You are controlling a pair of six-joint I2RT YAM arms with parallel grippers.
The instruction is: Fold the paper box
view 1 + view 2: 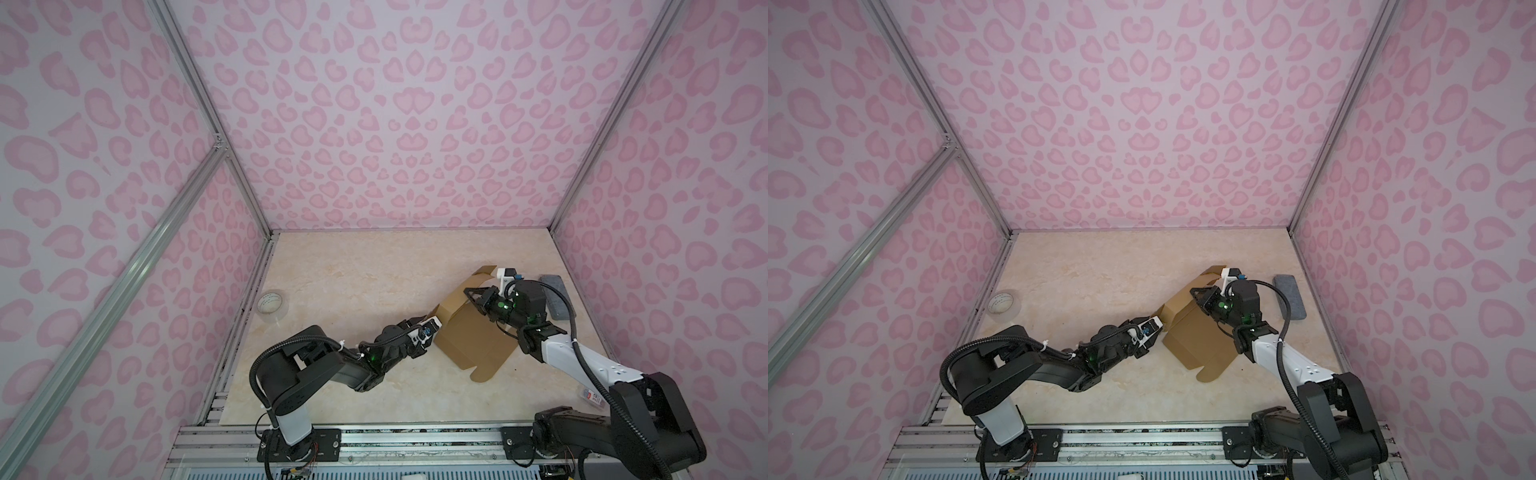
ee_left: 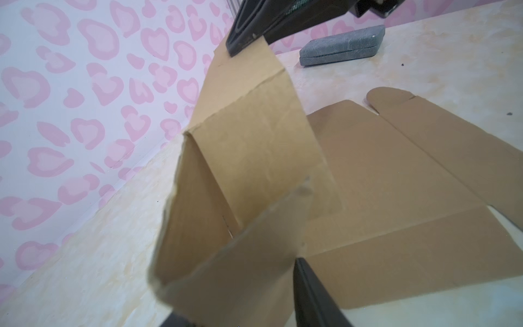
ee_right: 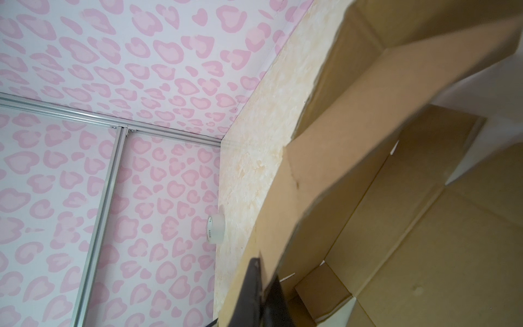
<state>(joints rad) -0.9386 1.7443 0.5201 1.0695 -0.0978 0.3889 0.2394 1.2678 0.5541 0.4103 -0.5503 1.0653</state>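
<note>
Cardboard like this paper box [image 1: 473, 338] should be light, stiff across panels, weak at creases; take it by flap edges. It lies on the tabletop [image 1: 353, 270] right of centre, base flat, one strip raised. The right tool [image 2: 244, 42] is clamped on that strip's long edge. The left tool [image 1: 433, 320] straddles a flap; whether it pinches I cannot tell. The box bears no print; marks on the tape roll [image 1: 272, 307] are unreadable.
</note>
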